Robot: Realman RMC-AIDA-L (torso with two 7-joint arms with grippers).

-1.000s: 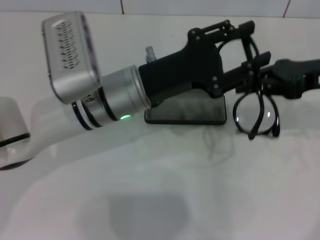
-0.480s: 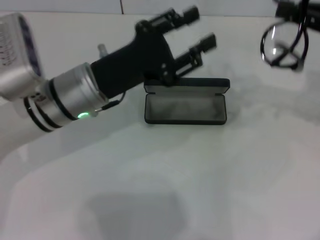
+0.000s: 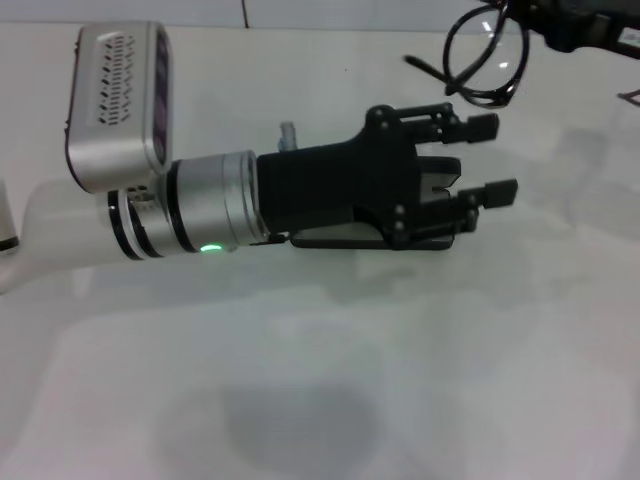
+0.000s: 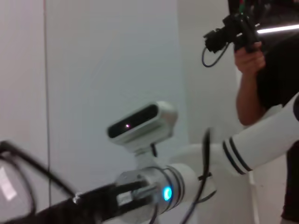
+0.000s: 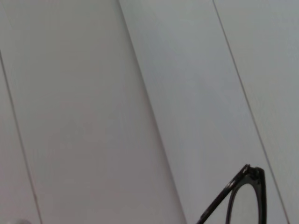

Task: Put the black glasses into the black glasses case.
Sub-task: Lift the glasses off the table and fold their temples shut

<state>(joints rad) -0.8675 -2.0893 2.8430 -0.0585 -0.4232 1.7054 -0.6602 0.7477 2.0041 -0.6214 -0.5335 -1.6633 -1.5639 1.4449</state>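
Left gripper (image 3: 488, 158) part open, nothing held, over black glasses case (image 3: 425, 240) (mostly hidden). Right gripper (image 3: 545, 22) pinching black glasses (image 3: 485, 62), raised, top-right.

The left gripper (image 3: 478, 158) and its arm cover most of the case (image 3: 335, 238); only a strip of its near edge and its right end, between the fingers, show, and its inside is hidden. The right gripper (image 3: 580, 25) is cut off by the head view's top right corner, so its grip is unclear. The glasses (image 3: 483, 58) are cropped at the top; the right wrist view shows only a rim fragment (image 5: 243, 193).
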